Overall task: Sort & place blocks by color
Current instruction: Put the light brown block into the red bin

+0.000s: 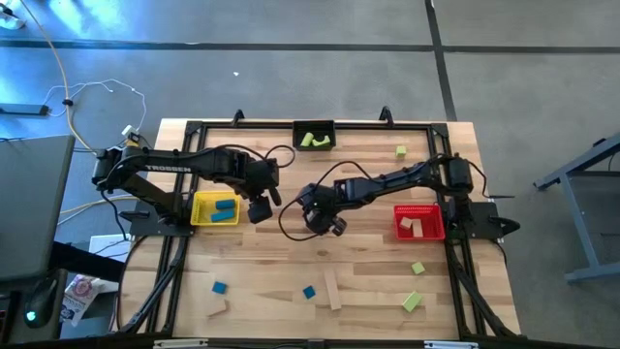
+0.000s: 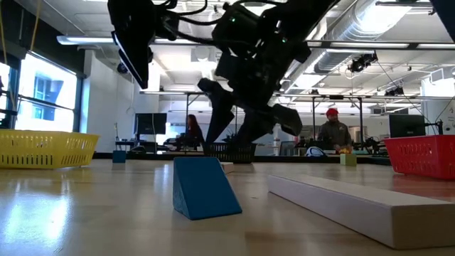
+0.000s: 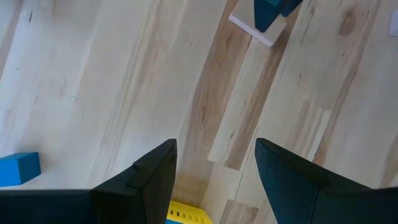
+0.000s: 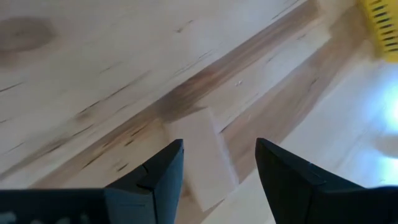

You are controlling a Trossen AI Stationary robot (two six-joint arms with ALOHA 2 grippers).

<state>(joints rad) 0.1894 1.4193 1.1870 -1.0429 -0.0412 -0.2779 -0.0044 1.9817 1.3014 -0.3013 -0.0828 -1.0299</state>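
Right gripper (image 1: 332,226), centre frame, jaws apart and empty over a plain wood block (image 4: 202,155) on the bench (image 1: 368,281): centre, lower squarely; left gripper (image 1: 260,210), likewise open, waits beside.

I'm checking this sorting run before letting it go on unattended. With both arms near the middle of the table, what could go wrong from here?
1. The left claw and right claw sit near each other mid-table, so the arms might collide.
2. The left claw hangs open beside the yellow bin and could nudge it.
3. The plain wood block ahead of the open right claw looks off-centre; closing could push it aside.
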